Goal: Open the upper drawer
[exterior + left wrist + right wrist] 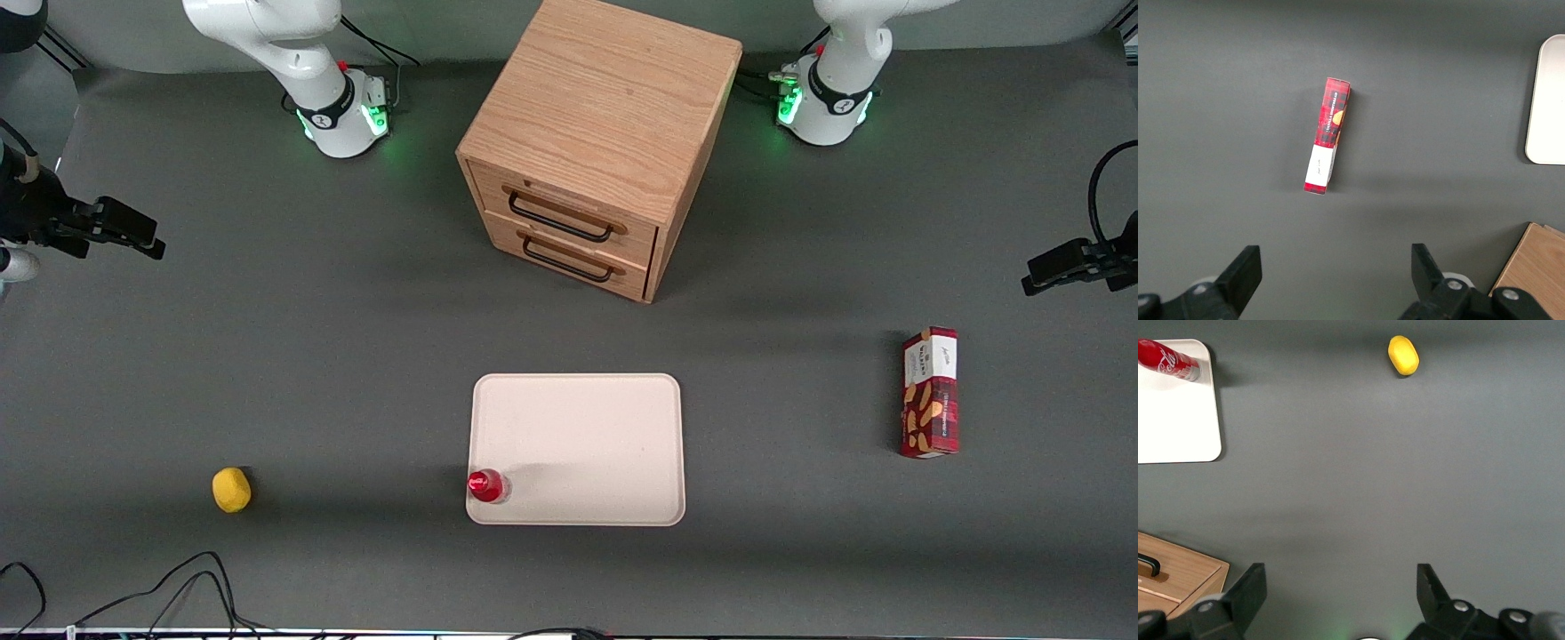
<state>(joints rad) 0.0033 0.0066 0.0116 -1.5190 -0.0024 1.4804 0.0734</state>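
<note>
Two drawers sit in your oak cabinet (605, 133), both flush and closed. The upper drawer (569, 206), with its black wire handle (560, 218), is above the lower drawer (569, 258). The cabinet stands on the grey table (267, 356), between the two arm bases. Nearer the front camera lies a pale tray (578, 444), a red bottle (487, 485) on its corner. A red box (930, 391) lies toward the parked arm's end; a yellow lemon (231, 490) toward the working arm's. Your gripper (1341, 587) hangs above bare table toward the working arm's end, well apart from the cabinet, fingers spread wide, grasping nothing.
</note>
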